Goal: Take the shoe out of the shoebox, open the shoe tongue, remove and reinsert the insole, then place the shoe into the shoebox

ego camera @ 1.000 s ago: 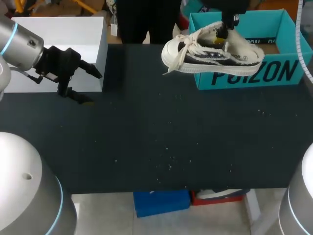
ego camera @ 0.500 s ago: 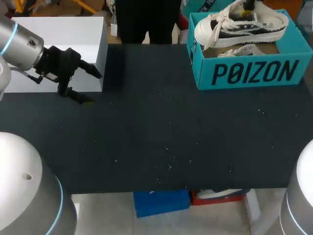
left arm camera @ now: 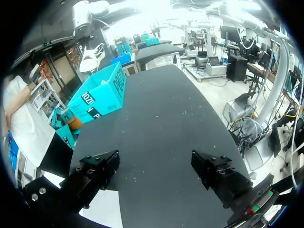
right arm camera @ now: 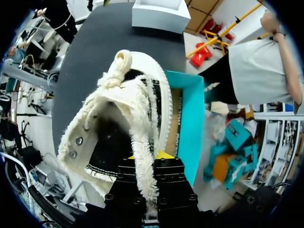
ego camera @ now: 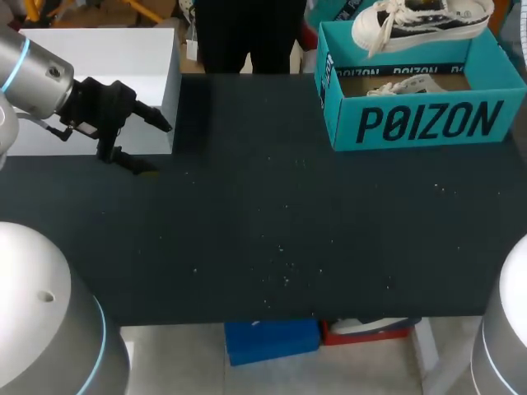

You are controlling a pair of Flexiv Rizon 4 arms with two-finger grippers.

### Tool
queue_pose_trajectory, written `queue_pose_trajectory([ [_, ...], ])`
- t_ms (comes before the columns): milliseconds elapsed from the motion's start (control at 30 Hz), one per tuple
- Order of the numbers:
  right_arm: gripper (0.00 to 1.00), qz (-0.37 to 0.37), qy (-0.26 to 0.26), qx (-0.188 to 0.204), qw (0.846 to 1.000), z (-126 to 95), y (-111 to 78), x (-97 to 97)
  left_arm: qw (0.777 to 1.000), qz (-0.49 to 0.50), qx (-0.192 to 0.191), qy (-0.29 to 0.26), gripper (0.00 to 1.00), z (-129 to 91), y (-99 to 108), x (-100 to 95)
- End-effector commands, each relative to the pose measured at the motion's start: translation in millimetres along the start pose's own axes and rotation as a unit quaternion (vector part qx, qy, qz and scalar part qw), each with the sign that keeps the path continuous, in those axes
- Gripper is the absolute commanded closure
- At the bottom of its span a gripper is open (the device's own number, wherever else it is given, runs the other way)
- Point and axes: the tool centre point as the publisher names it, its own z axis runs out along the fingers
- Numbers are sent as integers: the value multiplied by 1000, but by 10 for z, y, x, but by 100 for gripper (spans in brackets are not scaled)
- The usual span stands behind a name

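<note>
A black-and-cream canvas shoe [ego camera: 420,18] hangs above the back of the teal shoebox [ego camera: 412,123], toe pointing left. In the right wrist view my right gripper [right arm camera: 151,159] is shut on the frayed collar of the shoe [right arm camera: 118,123], with the shoebox [right arm camera: 187,128] beneath it. A second shoe [ego camera: 408,85] lies inside the box. My left gripper [ego camera: 152,144] is far left over the table, beside the white box, open and holding nothing. In its own view the left gripper [left arm camera: 156,166] has its fingers wide apart, and the shoebox [left arm camera: 97,97] stands well ahead of it.
A white box [ego camera: 115,53] stands at the back left corner, right behind my left gripper. The dark tabletop [ego camera: 280,214] stretches between the two arms, dotted with small specks.
My right gripper has carried the shoe from in front of the shoebox back and to the right, so it now hangs over the box. The left arm has not moved.
</note>
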Motion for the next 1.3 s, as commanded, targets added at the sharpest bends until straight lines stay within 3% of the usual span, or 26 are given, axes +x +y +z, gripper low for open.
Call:
queue_pose_trajectory([
  [33,100,-3,69,-8,998,267,-85,-699,1000,1,-1,-2,0,11,2,7],
  [233,100,-2,80,-15,997,653,-189,-880,1000,1,-1,-2,0,11,2,7],
  [567,100,-1,100,-14,995,1180,-359,-952,1000,1,-1,-2,0,11,2,7],
  [1300,100,23,110,-25,993,1814,-372,-975,1000,1,-1,-2,0,11,2,7],
])
